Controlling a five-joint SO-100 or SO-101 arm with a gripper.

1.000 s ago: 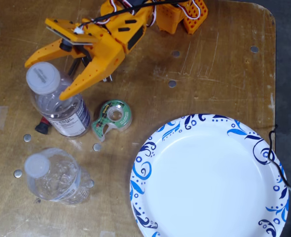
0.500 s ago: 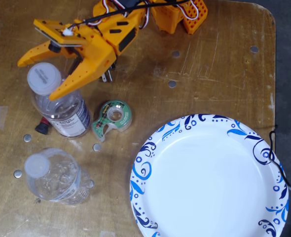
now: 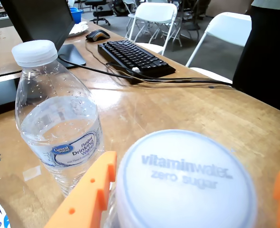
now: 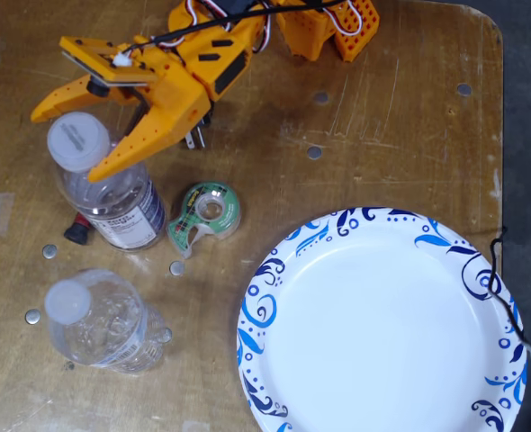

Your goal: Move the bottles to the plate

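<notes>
Bottles first, wrist view: the nearer clear plastic bottle with the whitish "vitaminwater zero sugar" cap [image 3: 185,183] sits right between the orange plastic fingers [image 3: 85,199], cap filling the gap, one finger on the picture's left and a sliver of the other at the right edge. They're spread wide and not clamped on anything as far as I can tell. Past the left finger stands the other clear water bottle with the blue-and-white oval label [image 3: 59,118], part full, upright on the wooden surface [image 3: 187,107].

Fixed view from above: the fingers [image 4: 72,139] straddle the cap of the taller labelled bottle [image 4: 108,184], one on each side, gaping. The shorter ribbed bottle [image 4: 94,322] stands well clear of them, toward the picture's bottom. The big white paper plate with blue swirls [image 4: 270,297] is empty, off to the picture's right, beyond a small green tape dispenser [image 4: 204,214].

My guess on handling: thin plastic, light, smooth, squashes easily and tips if nudged high. I'd grab just under the cap at the stiffer neck, squeezing gently.
</notes>
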